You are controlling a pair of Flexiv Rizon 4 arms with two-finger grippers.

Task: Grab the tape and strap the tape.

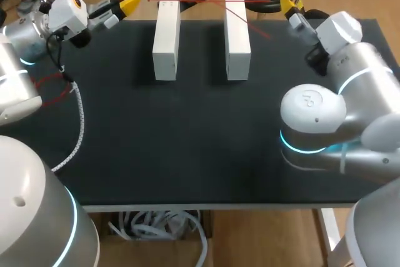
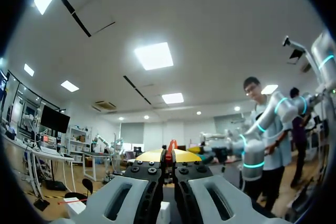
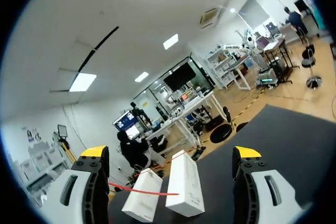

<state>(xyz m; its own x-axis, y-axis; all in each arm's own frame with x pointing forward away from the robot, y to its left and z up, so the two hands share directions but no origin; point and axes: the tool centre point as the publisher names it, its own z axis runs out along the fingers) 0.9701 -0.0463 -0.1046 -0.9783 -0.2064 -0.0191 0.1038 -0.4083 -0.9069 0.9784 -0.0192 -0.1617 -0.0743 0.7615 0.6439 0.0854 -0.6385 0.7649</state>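
Tape (image 1: 259, 30), a thin red strand, runs from your left gripper (image 1: 129, 3) past the far end of the left white box (image 1: 165, 35). It then slants across the right white box (image 1: 237, 35), which lies alongside the left one on the black table (image 1: 187, 142). The loose end stops beyond that second box. Your left wrist view shows the left gripper's yellow tips pressed together, pinching a red piece of tape. Your right gripper (image 1: 289, 5) hangs well apart from the left white box, past the right one. Its fingers are spread wide, with both boxes and the tape ahead of them.
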